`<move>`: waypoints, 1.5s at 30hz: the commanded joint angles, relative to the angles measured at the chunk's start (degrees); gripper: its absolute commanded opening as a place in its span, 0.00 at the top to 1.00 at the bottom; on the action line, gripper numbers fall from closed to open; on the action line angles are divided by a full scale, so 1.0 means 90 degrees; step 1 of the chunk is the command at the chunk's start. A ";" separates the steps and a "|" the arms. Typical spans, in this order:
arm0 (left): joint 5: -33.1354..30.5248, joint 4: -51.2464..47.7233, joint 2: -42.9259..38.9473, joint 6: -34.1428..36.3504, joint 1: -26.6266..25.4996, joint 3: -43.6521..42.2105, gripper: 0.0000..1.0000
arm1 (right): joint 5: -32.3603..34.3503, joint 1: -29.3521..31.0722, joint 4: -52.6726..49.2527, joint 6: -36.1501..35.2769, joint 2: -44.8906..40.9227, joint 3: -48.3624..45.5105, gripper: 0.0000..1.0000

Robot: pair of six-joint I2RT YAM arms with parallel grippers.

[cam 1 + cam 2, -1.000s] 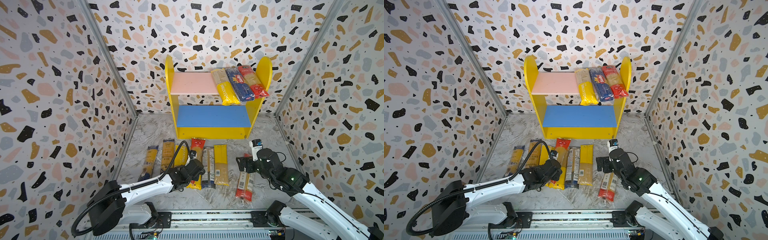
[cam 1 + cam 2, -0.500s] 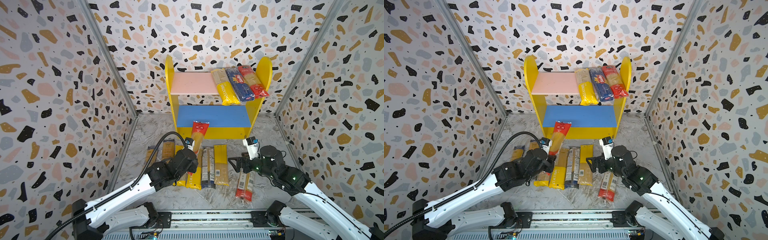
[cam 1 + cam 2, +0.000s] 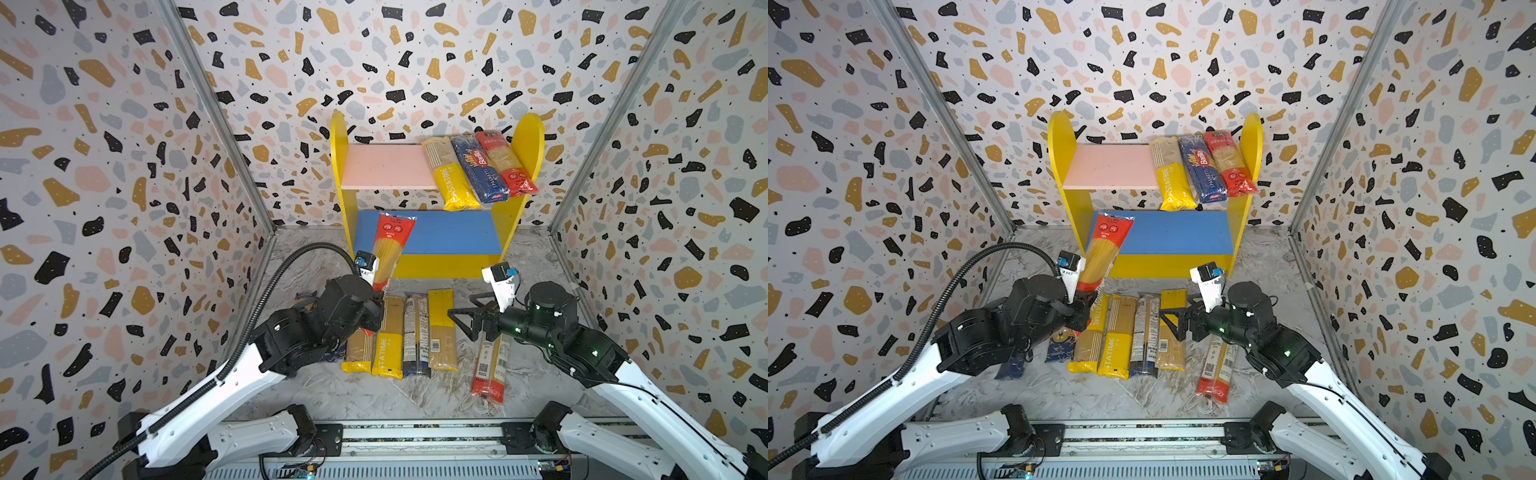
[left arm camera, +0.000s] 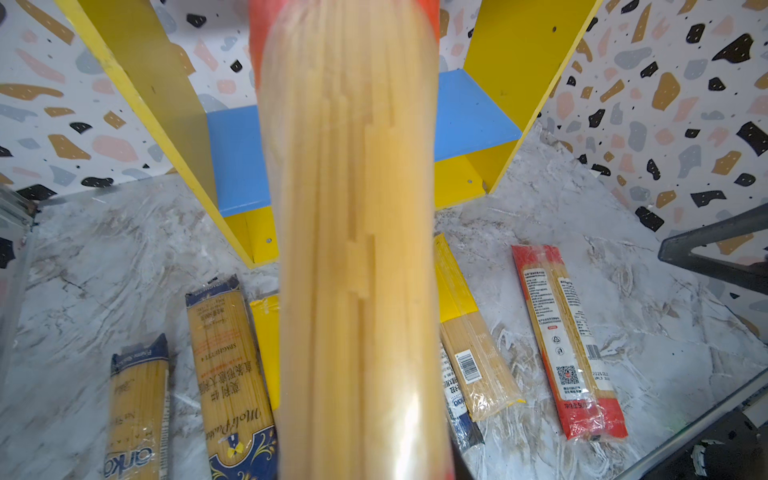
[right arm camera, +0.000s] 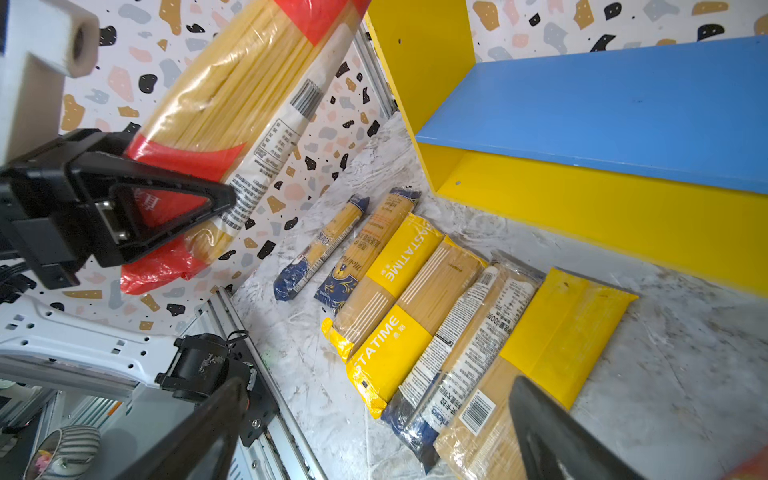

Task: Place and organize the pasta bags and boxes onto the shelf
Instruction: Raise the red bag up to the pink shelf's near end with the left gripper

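My left gripper point(image 3: 379, 296) is shut on the lower end of a red spaghetti packet point(image 3: 390, 245), held off the floor and tilted up. Its red top overlaps the front left of the shelf's blue lower board point(image 3: 449, 235). In the left wrist view this packet point(image 4: 357, 208) fills the middle. The shelf's pink upper board point(image 3: 382, 166) carries a yellow PASTATIME packet point(image 3: 454, 180), a blue Barilla packet point(image 3: 480, 170) and a red packet point(image 3: 505, 162) on its right side. My right gripper point(image 3: 454, 316) is open, hovering over the floor row of packets point(image 3: 415, 332).
Another red packet point(image 3: 490, 365) lies on the floor under my right arm. Blue-gold packets point(image 3: 1061, 345) lie partly under my left arm. Patterned walls close in left, back and right. A metal rail point(image 3: 415, 434) runs along the front.
My left gripper has lifted the red packet out of the floor row and carried it up toward the shelf. My right gripper has shifted left over the row, still open.
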 commanded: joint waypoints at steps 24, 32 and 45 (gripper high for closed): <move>-0.3269 0.0581 0.4933 0.2934 0.0103 0.7675 1.00 | 0.0744 0.0070 0.0199 -0.1150 0.0758 0.2000 0.01; -0.2885 0.1324 0.4697 0.2931 0.0883 0.6748 1.00 | 0.0704 0.0069 0.0747 -0.1767 0.1448 0.3252 0.01; -0.3036 0.2205 0.5109 0.3756 0.1649 0.6594 1.00 | 0.0796 0.0070 0.1212 -0.1819 0.2302 0.3550 0.01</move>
